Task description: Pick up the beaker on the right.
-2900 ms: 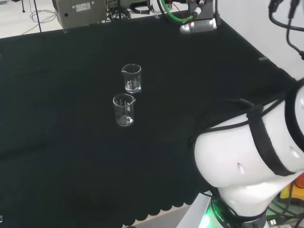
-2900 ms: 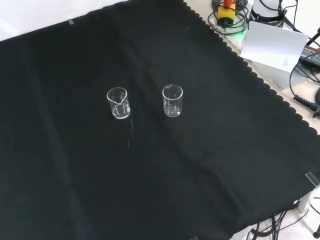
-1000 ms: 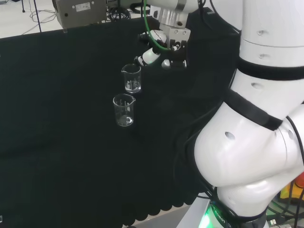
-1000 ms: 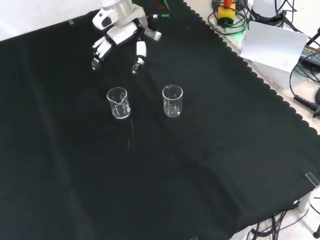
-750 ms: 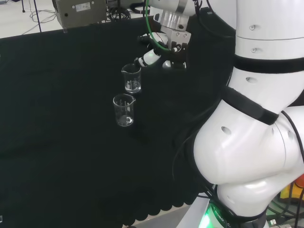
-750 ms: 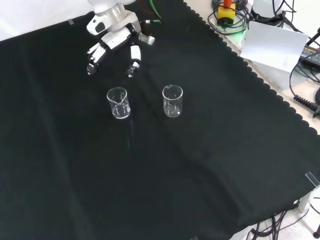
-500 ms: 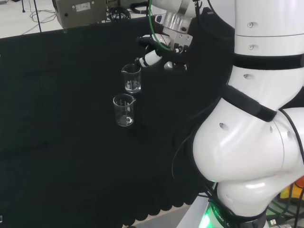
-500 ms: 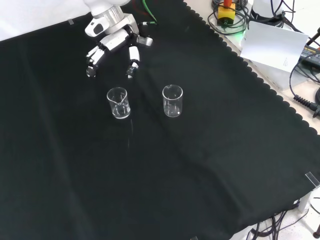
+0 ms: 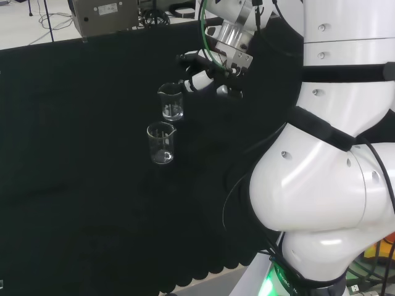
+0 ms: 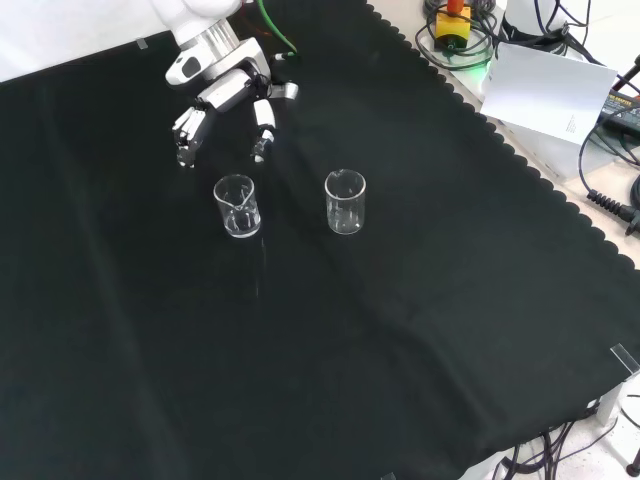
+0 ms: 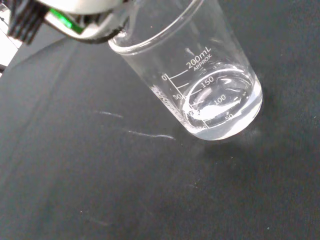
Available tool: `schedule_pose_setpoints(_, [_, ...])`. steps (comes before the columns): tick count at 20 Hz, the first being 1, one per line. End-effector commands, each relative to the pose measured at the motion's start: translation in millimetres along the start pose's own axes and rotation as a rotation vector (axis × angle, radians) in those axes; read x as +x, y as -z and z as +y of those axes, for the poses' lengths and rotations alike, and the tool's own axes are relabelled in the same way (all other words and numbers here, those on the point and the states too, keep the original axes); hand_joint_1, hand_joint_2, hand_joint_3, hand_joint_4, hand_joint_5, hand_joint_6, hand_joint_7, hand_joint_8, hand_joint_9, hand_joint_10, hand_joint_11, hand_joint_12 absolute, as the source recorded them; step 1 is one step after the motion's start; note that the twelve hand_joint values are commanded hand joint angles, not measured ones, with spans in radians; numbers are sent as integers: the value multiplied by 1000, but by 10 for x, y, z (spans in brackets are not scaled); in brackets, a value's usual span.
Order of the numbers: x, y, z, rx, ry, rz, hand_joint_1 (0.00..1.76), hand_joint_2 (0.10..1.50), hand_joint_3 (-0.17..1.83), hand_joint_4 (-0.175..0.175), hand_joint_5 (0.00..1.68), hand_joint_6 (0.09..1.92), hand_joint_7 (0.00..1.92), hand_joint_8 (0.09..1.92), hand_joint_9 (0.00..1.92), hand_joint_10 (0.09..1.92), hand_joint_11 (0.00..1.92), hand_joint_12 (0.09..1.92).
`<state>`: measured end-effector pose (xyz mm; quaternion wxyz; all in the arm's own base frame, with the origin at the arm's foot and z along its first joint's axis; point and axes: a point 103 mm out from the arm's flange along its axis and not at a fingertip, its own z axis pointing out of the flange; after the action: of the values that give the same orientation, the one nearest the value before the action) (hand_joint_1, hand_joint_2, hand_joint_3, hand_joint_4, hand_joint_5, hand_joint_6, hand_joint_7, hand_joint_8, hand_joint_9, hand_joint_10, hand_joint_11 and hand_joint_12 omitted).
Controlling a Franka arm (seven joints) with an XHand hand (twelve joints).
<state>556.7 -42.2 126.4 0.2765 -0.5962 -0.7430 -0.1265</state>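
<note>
Front view: two clear glass beakers stand upright and well apart on the black-clothed table (image 10: 450, 330), one at left (image 10: 237, 206) and one at right (image 10: 345, 201). The robot hand (image 10: 222, 95) hovers just beyond the left beaker, its fingers (image 10: 186, 135) spread and only slightly bent, holding nothing and touching neither vessel. Head view: the robot hand (image 9: 210, 73) sits just right of the farther beaker (image 9: 171, 101); the nearer beaker (image 9: 161, 142) stands apart. Wrist view: one graduated beaker (image 11: 200, 85) looms close, apparently holding some clear liquid.
</note>
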Motion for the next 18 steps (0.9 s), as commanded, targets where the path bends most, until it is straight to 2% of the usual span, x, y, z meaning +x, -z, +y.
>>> schedule_pose_setpoints(1, [-107,-122,33,5,16,44,932,535,674,-26,426,87,242,676,412,643,90,1403])
schedule_pose_setpoints(8, [-156,-336,104,9,53,66,885,503,702,-23,448,87,210,671,371,642,18,1415])
schedule_pose_setpoints(18, [-161,-550,237,28,84,144,799,499,651,-23,433,87,160,662,317,644,0,1382])
